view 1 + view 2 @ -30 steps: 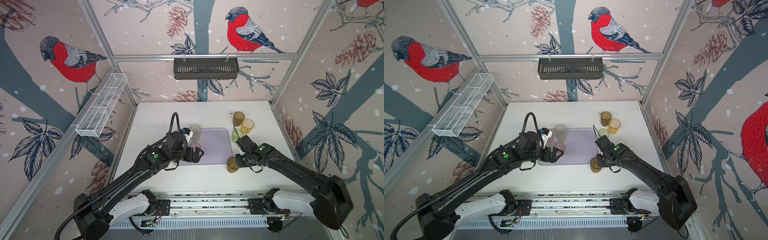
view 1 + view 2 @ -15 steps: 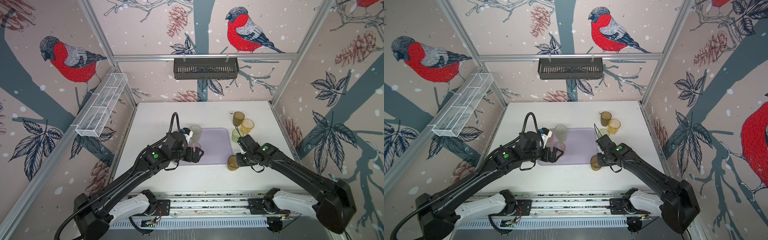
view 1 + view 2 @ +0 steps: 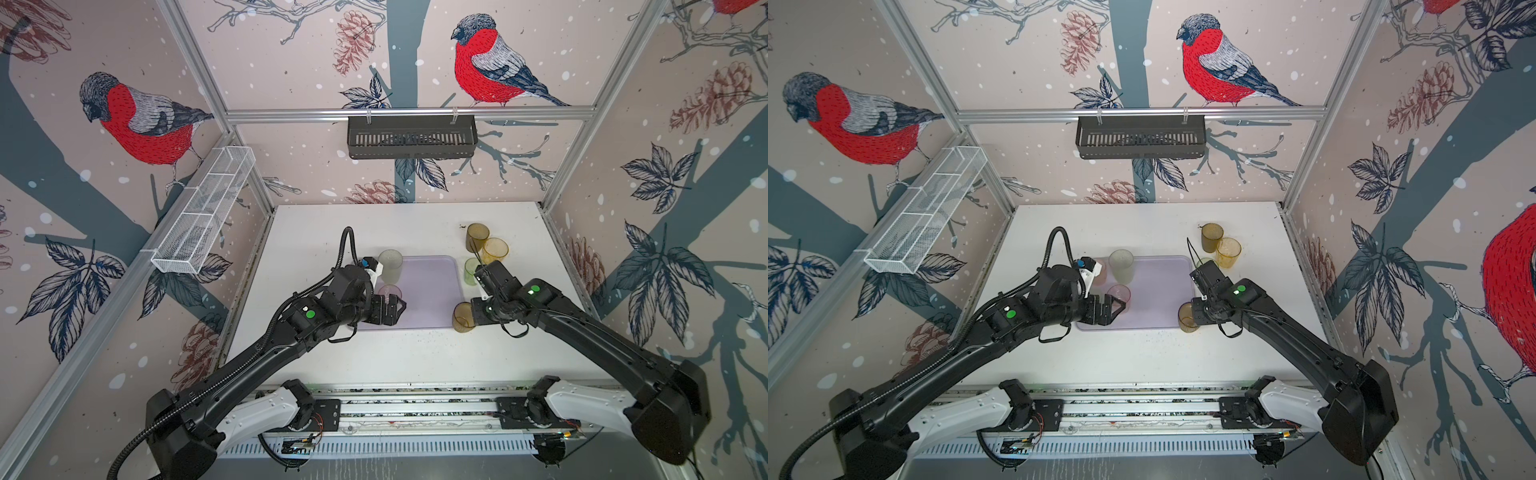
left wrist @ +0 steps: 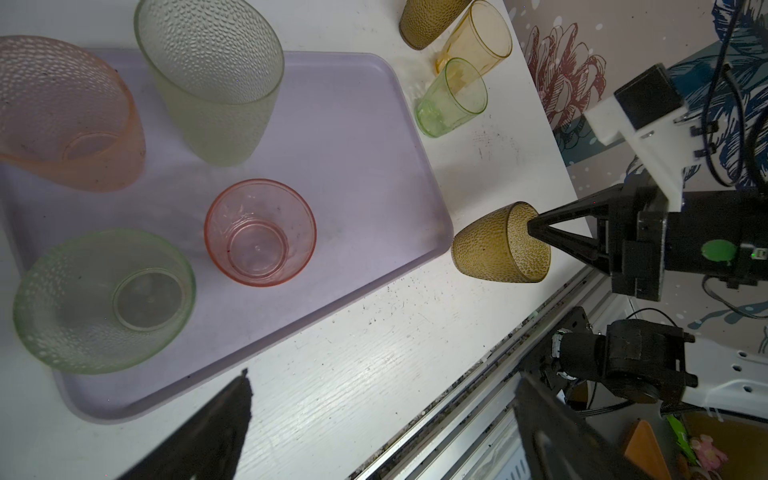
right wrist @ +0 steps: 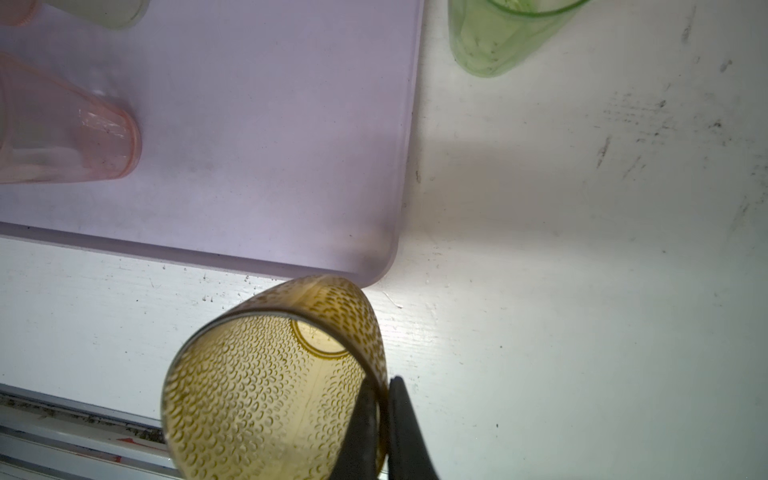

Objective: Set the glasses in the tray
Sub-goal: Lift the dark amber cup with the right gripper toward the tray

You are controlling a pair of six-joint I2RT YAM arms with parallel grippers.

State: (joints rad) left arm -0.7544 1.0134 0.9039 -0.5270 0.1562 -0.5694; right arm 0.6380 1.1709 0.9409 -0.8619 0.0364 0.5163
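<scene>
Raised a little, right claw (image 4: 532,226) pinches the olive-brown glass (image 4: 498,249); left claw (image 3: 394,309) gapes empty.

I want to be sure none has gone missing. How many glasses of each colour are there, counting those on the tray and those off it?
Pink glasses: 2
Green glasses: 3
Yellow-amber glass: 1
Olive-brown glasses: 2
Total: 8
</scene>
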